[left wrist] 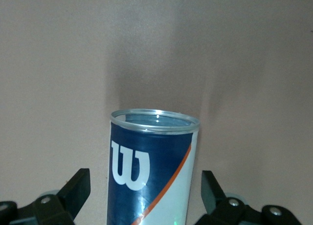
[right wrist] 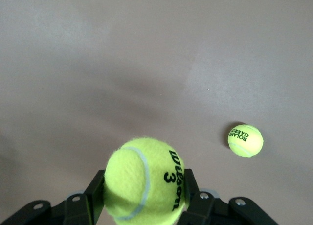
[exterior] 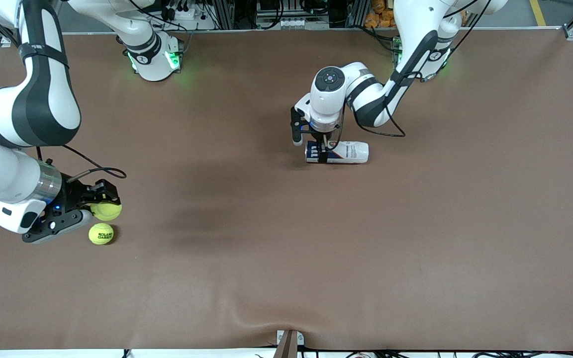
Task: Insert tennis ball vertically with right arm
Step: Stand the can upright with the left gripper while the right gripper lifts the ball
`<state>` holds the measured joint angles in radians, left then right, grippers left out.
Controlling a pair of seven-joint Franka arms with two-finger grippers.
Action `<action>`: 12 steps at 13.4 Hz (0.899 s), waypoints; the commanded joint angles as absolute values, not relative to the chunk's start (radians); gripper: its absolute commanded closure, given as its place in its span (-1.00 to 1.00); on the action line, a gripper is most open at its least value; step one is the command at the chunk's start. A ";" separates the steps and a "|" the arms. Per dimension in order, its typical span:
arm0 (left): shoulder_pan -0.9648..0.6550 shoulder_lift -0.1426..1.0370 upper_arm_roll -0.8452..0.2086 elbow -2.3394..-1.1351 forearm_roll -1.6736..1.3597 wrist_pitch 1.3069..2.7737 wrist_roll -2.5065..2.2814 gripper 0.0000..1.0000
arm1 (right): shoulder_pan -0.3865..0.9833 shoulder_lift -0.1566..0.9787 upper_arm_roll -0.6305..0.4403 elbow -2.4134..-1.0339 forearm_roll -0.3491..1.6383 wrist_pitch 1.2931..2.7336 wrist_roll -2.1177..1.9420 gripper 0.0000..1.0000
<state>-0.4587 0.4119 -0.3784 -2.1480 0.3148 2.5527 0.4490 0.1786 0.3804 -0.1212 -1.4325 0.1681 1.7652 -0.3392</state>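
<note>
At the right arm's end of the table, my right gripper (exterior: pixel 103 208) (right wrist: pixel 145 191) is shut on a yellow-green tennis ball (exterior: pixel 107 211) (right wrist: pixel 144 178) printed with a 3, held well above the surface. The can (exterior: pixel 338 152) (left wrist: pixel 151 166), blue and white with a silver rim around its open mouth, lies on its side near the table's middle. My left gripper (exterior: pixel 322 151) (left wrist: pixel 145 188) is lowered around the can's blue end. It is open, with a gap between each finger and the can's sides.
A second tennis ball (exterior: pixel 101 233) (right wrist: pixel 245 140) with black lettering rests on the brown table (exterior: pixel 286 258), just nearer the front camera than the held ball. Both arm bases stand along the edge farthest from that camera.
</note>
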 commanded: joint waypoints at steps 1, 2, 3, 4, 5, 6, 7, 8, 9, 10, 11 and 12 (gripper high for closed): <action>-0.446 0.428 -0.387 -2.151 0.333 2.573 0.457 -1.00 | 0.175 0.362 -0.118 -1.434 0.189 1.743 -0.350 0.61; -0.446 0.431 -0.387 -2.149 0.333 2.574 0.457 -1.00 | 0.176 0.362 -0.118 -1.436 0.189 1.743 -0.350 0.61; -0.446 0.433 -0.387 -2.149 0.334 2.583 0.456 -1.00 | 0.176 0.362 -0.118 -1.434 0.189 1.743 -0.350 0.61; -0.448 0.440 -0.387 -2.149 0.334 2.597 0.456 -1.00 | 0.176 0.362 -0.118 -1.436 0.187 1.743 -0.350 0.61; -0.448 0.446 -0.387 -2.149 0.334 2.614 0.456 -1.00 | 0.176 0.362 -0.118 -1.436 0.189 1.743 -0.350 0.61; -0.449 0.448 -0.387 -2.149 0.334 2.626 0.456 -1.00 | 0.176 0.362 -0.118 -1.436 0.189 1.743 -0.350 0.61; -0.451 0.452 -0.387 -2.149 0.334 2.626 0.456 -1.00 | 0.176 0.362 -0.118 -1.436 0.189 1.743 -0.350 0.61; -0.448 0.454 -0.387 -2.149 0.334 2.626 0.457 -1.00 | 0.175 0.362 -0.118 -1.436 0.189 1.743 -0.350 0.61; -0.448 0.456 -0.387 -2.151 0.334 2.626 0.459 -1.00 | 0.175 0.362 -0.118 -1.436 0.189 1.743 -0.350 0.61; -0.448 0.457 -0.387 -2.154 0.334 2.626 0.459 -1.00 | 0.175 0.362 -0.118 -1.436 0.189 1.743 -0.350 0.61; -0.448 0.457 -0.387 -2.155 0.334 2.625 0.459 -1.00 | 0.175 0.362 -0.118 -1.436 0.189 1.743 -0.350 0.61; -0.448 0.457 -0.387 -2.160 0.334 2.625 0.459 -1.00 | 0.175 0.362 -0.118 -1.436 0.189 1.743 -0.350 0.61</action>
<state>-0.4589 0.4540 -0.3785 -2.1505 0.3148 2.6071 0.4491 0.1794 0.3798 -0.1206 -1.4324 0.1712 1.7558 -0.3393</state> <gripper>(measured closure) 0.000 0.335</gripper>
